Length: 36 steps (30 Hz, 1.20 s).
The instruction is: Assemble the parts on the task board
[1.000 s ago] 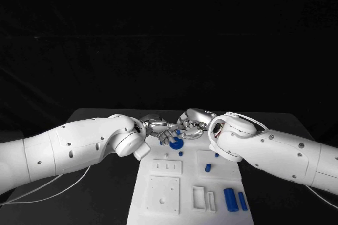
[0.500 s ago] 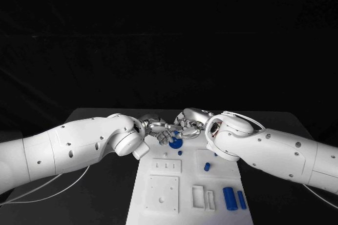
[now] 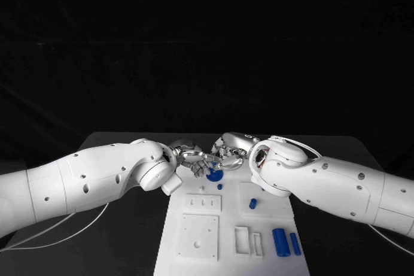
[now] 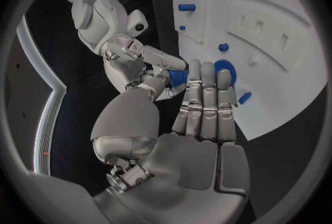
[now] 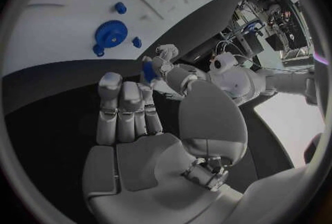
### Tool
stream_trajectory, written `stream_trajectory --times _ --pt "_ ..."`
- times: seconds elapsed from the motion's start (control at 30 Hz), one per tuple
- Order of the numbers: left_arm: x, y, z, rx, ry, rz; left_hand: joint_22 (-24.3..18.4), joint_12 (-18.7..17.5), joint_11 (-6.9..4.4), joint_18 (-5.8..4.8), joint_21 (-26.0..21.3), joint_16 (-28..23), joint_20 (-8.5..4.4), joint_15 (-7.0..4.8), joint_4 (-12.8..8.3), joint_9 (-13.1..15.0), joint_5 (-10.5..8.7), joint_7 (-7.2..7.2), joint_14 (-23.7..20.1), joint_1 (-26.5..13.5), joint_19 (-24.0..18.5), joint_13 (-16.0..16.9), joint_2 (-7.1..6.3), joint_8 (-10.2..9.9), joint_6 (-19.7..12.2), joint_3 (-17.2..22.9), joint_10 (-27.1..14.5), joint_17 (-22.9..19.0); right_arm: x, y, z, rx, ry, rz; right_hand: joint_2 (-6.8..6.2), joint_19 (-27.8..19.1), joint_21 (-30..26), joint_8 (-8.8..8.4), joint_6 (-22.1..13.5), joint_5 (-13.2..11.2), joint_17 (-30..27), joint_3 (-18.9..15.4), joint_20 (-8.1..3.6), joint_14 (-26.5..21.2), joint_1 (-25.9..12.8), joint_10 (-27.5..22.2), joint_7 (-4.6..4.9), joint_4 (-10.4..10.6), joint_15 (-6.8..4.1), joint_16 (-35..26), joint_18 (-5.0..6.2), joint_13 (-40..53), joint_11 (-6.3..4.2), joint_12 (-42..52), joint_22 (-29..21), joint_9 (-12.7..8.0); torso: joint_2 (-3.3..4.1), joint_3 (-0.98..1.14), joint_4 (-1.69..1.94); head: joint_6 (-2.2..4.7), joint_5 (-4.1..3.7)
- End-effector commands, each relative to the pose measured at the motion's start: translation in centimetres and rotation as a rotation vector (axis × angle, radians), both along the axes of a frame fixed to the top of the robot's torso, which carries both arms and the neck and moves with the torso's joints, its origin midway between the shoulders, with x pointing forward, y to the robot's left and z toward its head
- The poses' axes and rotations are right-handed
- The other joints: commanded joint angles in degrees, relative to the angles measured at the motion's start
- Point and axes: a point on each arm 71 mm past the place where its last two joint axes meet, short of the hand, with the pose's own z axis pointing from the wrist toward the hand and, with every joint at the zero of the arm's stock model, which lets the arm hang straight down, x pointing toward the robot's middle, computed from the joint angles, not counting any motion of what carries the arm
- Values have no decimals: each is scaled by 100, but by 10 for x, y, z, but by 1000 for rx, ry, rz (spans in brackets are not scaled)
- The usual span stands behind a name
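My two hands meet above the far end of the white task board (image 3: pixel 198 252). Between them is a small blue part (image 4: pixel 179 77), also seen in the right wrist view (image 5: pixel 149 71). The left hand (image 3: pixel 191 156) pinches it between thumb and finger, and the right hand (image 3: pixel 228 156) pinches it from the other side. A blue gear (image 3: pixel 214 175) lies flat on the board just below the hands, with the left hand's straight fingers (image 4: pixel 204 97) stretched over it. The gear (image 5: pixel 108 34) lies apart from the right hand (image 5: pixel 131 119).
A small blue peg (image 3: pixel 219 186) and a taller one (image 3: pixel 253 203) stand on the board nearer me. Two blue cylinders (image 3: pixel 280 242) lie at its near right corner beside white slotted blocks (image 3: pixel 244 240). A cable hangs by the left arm (image 3: pixel 60 225).
The right arm has shifted a little to the left and farther from me, and more of the gear now shows. The hands stay together on the small blue part.
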Motion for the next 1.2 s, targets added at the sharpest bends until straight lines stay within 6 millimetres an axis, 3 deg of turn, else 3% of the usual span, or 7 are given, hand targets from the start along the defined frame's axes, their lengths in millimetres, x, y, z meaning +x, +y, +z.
stream_trajectory --times 0.03,0.17,0.37,0.43,0.63,1.03,1.2 --pt "0 -7 5 -24 -22 -24 -15 -32 -11 35 43 18 -28 -4 -174 4 119 -22 36 79 5 11 171 8 76 52 58 9 -3 5 -5 -23 18 30 3 14 36 10 209 -3 5 0 -26 22 -24 13 154 -7 -21 -32 256 -6 -6 -22 80 -12 4 -1 0 -10 11" --pt "1 -6 5 -24 -26 -16 -27 -37 -35 17 76 45 -43 -18 -470 4 365 -50 64 70 24 30 327 4 171 132 132 26 -4 6 -6 -27 22 31 4 14 36 10 209 -3 6 -2 -26 23 -26 14 154 -8 -21 -32 256 -6 -6 -22 80 -11 2 -2 -2 -16 20" --pt "1 -5 4 -29 -19 -15 -46 -56 -54 3 105 59 -56 -28 -703 17 506 -75 83 -7 42 42 428 2 246 249 195 37 -3 3 -8 -30 25 26 7 15 36 10 210 -2 6 -3 -26 23 -28 15 154 -9 -22 -32 256 -6 -6 -22 80 -9 3 -4 -4 -19 17" --pt "1 -5 4 -30 -19 -15 -73 -82 -57 -5 113 57 -62 -33 -686 21 346 -81 95 -14 61 42 342 -13 274 531 220 35 -2 3 -8 -31 25 25 8 15 35 10 210 -2 6 -3 -26 23 -28 15 154 -9 -22 -32 256 -6 -6 -22 80 -9 1 -5 -4 -24 17" --pt "2 -6 4 -30 -19 -16 -81 -102 -64 -9 147 65 -71 -37 -709 43 434 -88 109 -85 71 51 319 -16 311 720 259 42 -3 2 -10 -32 30 23 16 16 35 11 211 -2 7 -2 -27 24 -28 16 153 -11 -22 -32 256 -6 -7 -22 80 -7 8 -3 8 -29 7" --pt "4 -4 4 -10 -52 30 -64 -39 -141 6 264 176 -123 -106 -755 142 453 -156 251 -195 176 107 315 69 475 791 453 98 -4 1 -10 -26 32 27 3 17 34 8 209 -1 9 -20 -26 24 -59 17 153 -9 -22 -33 256 -6 -7 -23 80 2 0 3 -11 -53 20" --pt "5 -2 4 5 -60 36 -31 64 -246 17 420 336 -211 -223 -825 270 949 -247 463 -330 310 186 203 171 674 804 687 178 -2 -2 -9 -4 27 11 -87 18 27 -11 192 11 8 -61 -18 22 -148 9 159 41 -16 -43 256 -8 0 -32 78 8 -3 4 -6 -59 16"
